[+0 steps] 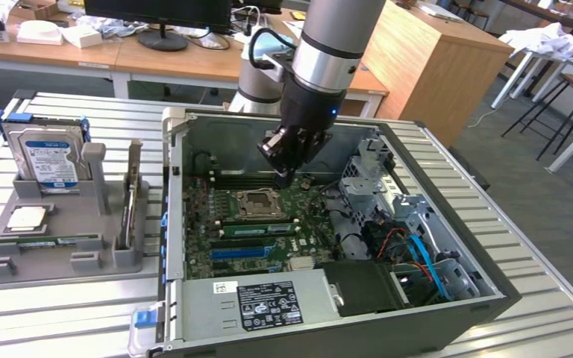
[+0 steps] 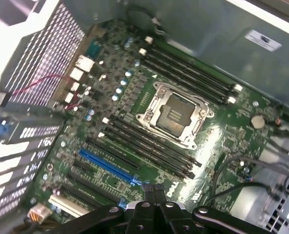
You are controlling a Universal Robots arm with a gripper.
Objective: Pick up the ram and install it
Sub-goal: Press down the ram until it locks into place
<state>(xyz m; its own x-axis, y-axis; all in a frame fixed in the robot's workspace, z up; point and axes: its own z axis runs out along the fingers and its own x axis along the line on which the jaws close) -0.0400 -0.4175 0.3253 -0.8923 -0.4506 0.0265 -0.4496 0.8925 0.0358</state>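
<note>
A green ram stick lies flat in the front groove of the grey holder, at the exterior view's left and well away from my gripper. A second thin board stands on edge in that holder. My gripper hangs inside the open computer case, just above the black memory slots behind the CPU socket. In the wrist view the gripper has its fingertips pressed together with nothing between them, over the motherboard. A green ram stick sits in a slot in front of the socket; the other slots beside the socket look dark and bare.
A blue-labelled hard drive stands upright at the back of the holder. Inside the case are a drive cage, cables, a power supply and a blue expansion slot. Case walls close in the motherboard.
</note>
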